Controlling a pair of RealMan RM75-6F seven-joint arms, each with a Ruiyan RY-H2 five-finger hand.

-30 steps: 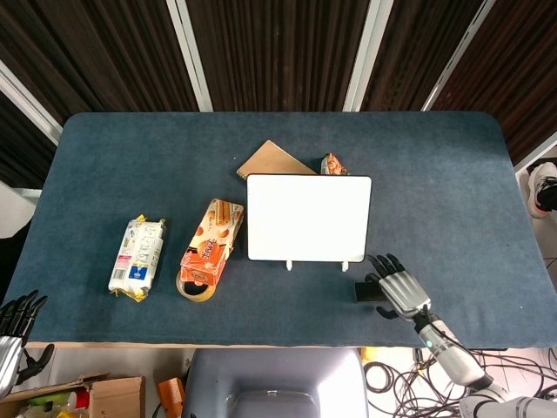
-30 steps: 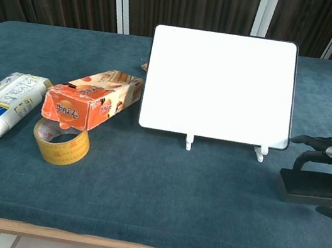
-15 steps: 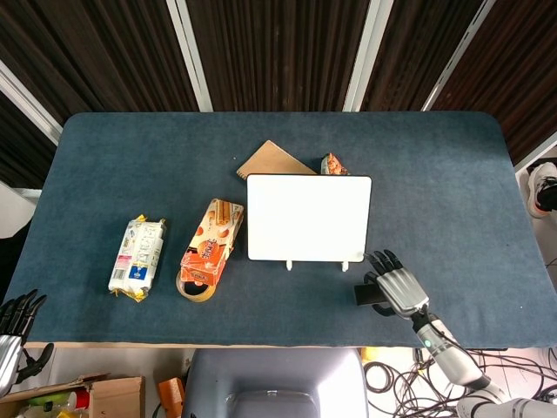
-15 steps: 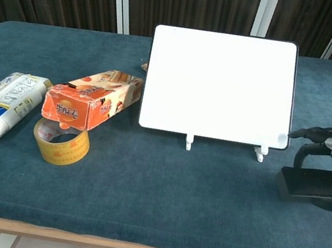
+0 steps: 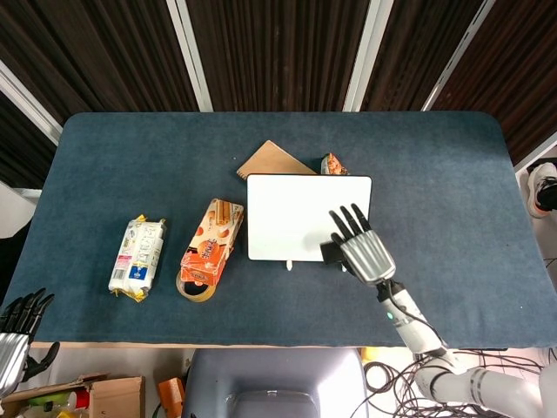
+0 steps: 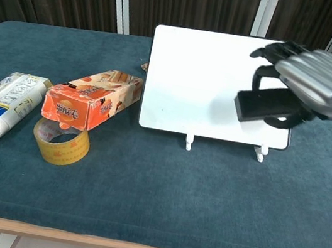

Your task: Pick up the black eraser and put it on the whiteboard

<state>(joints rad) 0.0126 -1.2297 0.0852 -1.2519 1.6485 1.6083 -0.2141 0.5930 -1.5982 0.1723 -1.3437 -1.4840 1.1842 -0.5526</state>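
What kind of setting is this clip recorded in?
Probably a robot lab or test bench: a blue cloth-covered table laid with assorted props such as a whiteboard and tape roll, and loose cables on the floor.

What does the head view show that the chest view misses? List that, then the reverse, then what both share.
Only the head view shows the left hand idle at the table's near left corner, the brown cardboard piece and the small snack packet behind the whiteboard.

Only the chest view shows the black eraser side-on, lifted clear of the table.

Both show the right hand holding the eraser at the whiteboard, plus the orange box, tape roll and white packet.
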